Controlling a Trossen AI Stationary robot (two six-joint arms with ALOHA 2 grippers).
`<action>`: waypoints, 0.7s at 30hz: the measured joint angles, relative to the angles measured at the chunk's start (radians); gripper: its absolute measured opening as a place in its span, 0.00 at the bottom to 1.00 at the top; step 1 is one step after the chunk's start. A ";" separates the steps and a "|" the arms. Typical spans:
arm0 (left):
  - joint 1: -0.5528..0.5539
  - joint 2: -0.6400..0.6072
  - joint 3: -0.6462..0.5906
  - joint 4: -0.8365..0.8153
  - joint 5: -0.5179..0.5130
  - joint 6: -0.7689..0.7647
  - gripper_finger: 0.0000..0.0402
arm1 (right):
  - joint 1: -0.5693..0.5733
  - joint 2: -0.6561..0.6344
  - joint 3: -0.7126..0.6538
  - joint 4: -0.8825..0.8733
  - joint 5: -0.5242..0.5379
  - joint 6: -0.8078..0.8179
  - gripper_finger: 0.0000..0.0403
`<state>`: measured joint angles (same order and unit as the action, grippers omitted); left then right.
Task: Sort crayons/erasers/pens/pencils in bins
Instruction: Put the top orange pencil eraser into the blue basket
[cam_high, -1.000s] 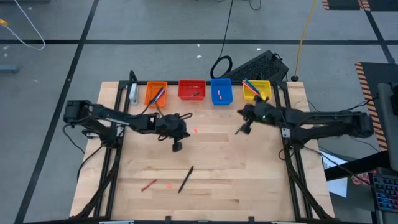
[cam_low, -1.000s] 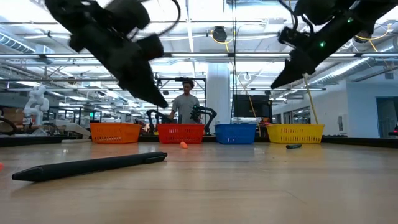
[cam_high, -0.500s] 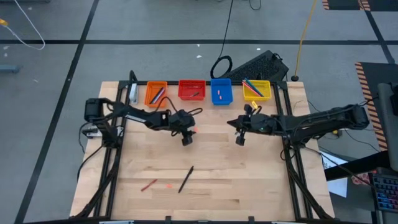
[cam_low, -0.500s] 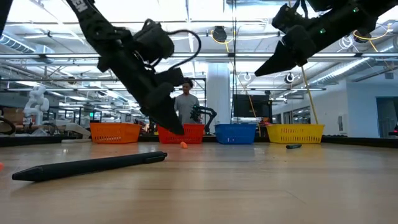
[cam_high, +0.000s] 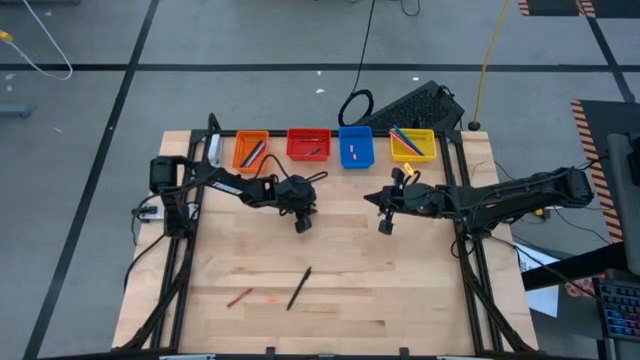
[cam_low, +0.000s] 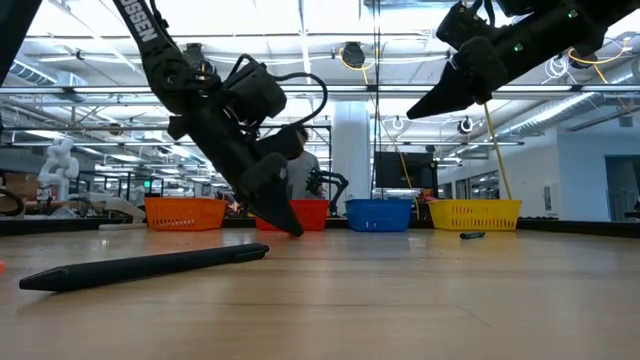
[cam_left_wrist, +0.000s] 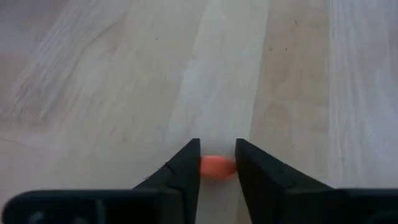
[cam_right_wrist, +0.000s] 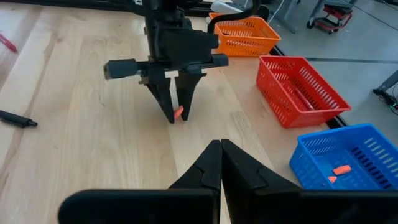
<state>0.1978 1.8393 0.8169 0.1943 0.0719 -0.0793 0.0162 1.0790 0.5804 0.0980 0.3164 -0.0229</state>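
One small orange-pink eraser (cam_left_wrist: 216, 166) lies on the desk (cam_high: 340, 300) between the fingers (cam_left_wrist: 180, 180) of the left pincer (cam_high: 302, 222), which stands tip-down just in front of the red bin (cam_high: 308, 145); the jaws are nearly shut around it and seem to touch its two ends, though a firm grip cannot be told for sure. The right wrist view shows the same eraser (cam_right_wrist: 178, 112) between those lowered fingers. Behind it, along the far edge of the desk, stand four bins in a row: the orange bin (cam_high: 250, 150) with a few sticks in it, the red bin, the blue bin (cam_high: 355, 147) holding two small pink bits, and the yellow bin (cam_high: 412, 144) with coloured sticks. The right pincer (cam_high: 384, 224) hangs above the desk, in front of the blue and yellow bins, its fingers (cam_right_wrist: 208, 163) pressed together on nothing. Near the front of the desk lie a long dark stick (cam_high: 299, 287), a short red crayon (cam_high: 238, 297) and another tiny pink bit (cam_high: 271, 297). In the low view a person (cam_low: 300, 170) stands in the room beyond, mostly hidden by the left arm.
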 joint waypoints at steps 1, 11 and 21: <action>0.000 0.000 0.000 -0.003 0.000 0.009 0.23 | 0.000 0.000 0.000 0.000 0.000 0.000 0.00; -0.003 -0.025 -0.002 -0.058 0.010 0.070 0.04 | 0.000 0.000 0.000 -0.001 -0.002 -0.004 0.00; -0.011 -0.140 -0.024 0.033 0.070 -0.071 0.05 | 0.009 0.007 -0.056 0.060 -0.007 0.019 0.00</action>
<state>0.1867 1.6991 0.7925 0.2278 0.1423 -0.1502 0.0252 1.0859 0.5243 0.1584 0.3094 -0.0044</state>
